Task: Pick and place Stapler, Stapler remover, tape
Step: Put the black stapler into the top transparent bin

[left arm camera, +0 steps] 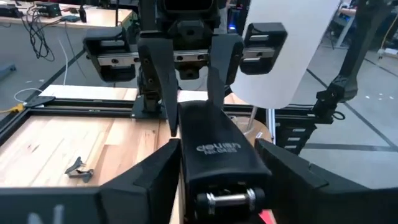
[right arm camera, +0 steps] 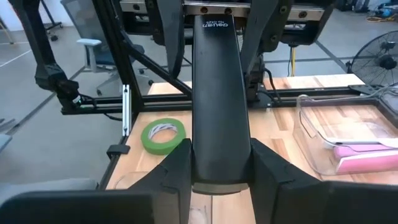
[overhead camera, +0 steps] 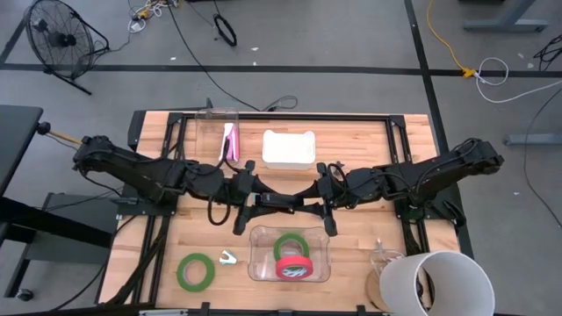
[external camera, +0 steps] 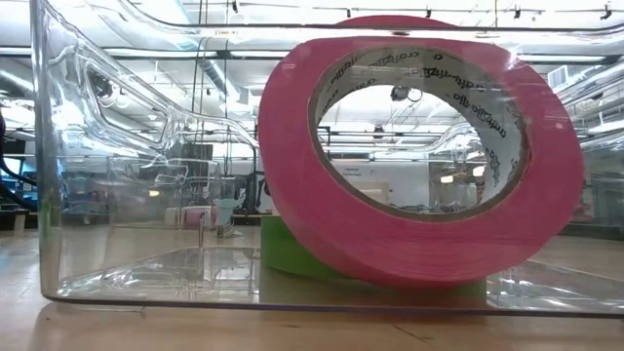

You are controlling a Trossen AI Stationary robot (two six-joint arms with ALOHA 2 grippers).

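A black stapler (overhead camera: 283,201) hangs in the air over the table's middle, between my two grippers. My left gripper (overhead camera: 261,201) is shut on one end and my right gripper (overhead camera: 309,200) on the other. A clear bin (overhead camera: 260,263) near the front edge holds a green tape roll (overhead camera: 290,245). A red roll (external camera: 419,156) in the bin leans on that green one (external camera: 292,249). Another green roll (overhead camera: 196,271) lies flat on the table at the front left. The grey staple remover (overhead camera: 228,257) lies toward the back right. My left gripper pinches the stapler's hinge end (left arm camera: 186,180), where the metal pin shows, between its two fingers (left arm camera: 152,177). The fingers come level from the table's left and lie along the stapler's sides. The stapler is level and clear of the table. My right gripper pinches the stapler's other end (right arm camera: 199,165) between its two fingers (right arm camera: 171,171). The fingers come level from the table's right and lie along the stapler's sides. The stapler is lifted clear, reaching away toward the left gripper.
A white box (overhead camera: 288,149) and a clear tray (overhead camera: 219,118) with a pink thing (overhead camera: 230,140) stand at the back. A white bucket (overhead camera: 435,285) stands at the front right corner. Black frame rails (overhead camera: 281,117) border the table.
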